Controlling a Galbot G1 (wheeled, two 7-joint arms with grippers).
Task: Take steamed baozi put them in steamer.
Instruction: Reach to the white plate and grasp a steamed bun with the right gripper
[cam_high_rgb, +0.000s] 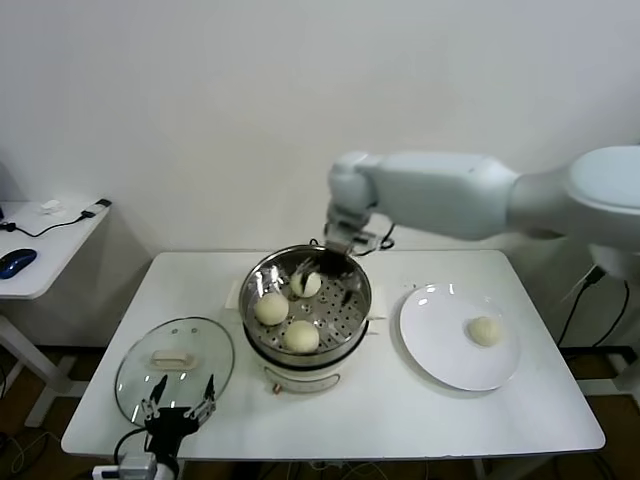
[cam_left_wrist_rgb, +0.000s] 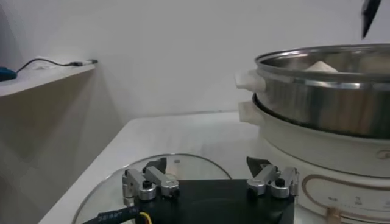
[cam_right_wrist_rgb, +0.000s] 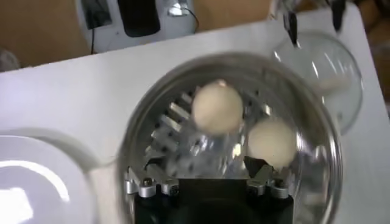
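Three steamed baozi (cam_high_rgb: 271, 308) already sit on the perforated tray of the steamer (cam_high_rgb: 306, 306), which stands mid-desk, a little toward the front edge; the fourth (cam_high_rgb: 485, 330) lies alone on the white plate (cam_high_rgb: 432, 340) over toward the desk's right edge. You are, I judge, at the tail of the third placement: your right gripper (cam_high_rgb: 336, 268) hangs over the far rim of the steamer, jaws spread and holding nothing, with the rearmost bun (cam_high_rgb: 306, 284) just beside it. In the right wrist view the fingertips (cam_right_wrist_rgb: 261, 168) stand apart above the tray, and two buns (cam_right_wrist_rgb: 217, 108) lie clear of them.

The next move calls for you to lift clear of the rim, swing across to the plate, come down over the last bun and close gently, since soft dough will likely dent. The free patch of tray lies on the steamer's right side.

Your left gripper (cam_high_rgb: 178, 412) is parked at the front-left corner, open and empty, just off the glass lid (cam_high_rgb: 175, 366).

Hard to make out: the right wrist view hides the bun nearest the gripper, and the left wrist view shows only one bun top (cam_left_wrist_rgb: 321, 66) above the steamer wall. The rearmost bun does not touch the right fingers.
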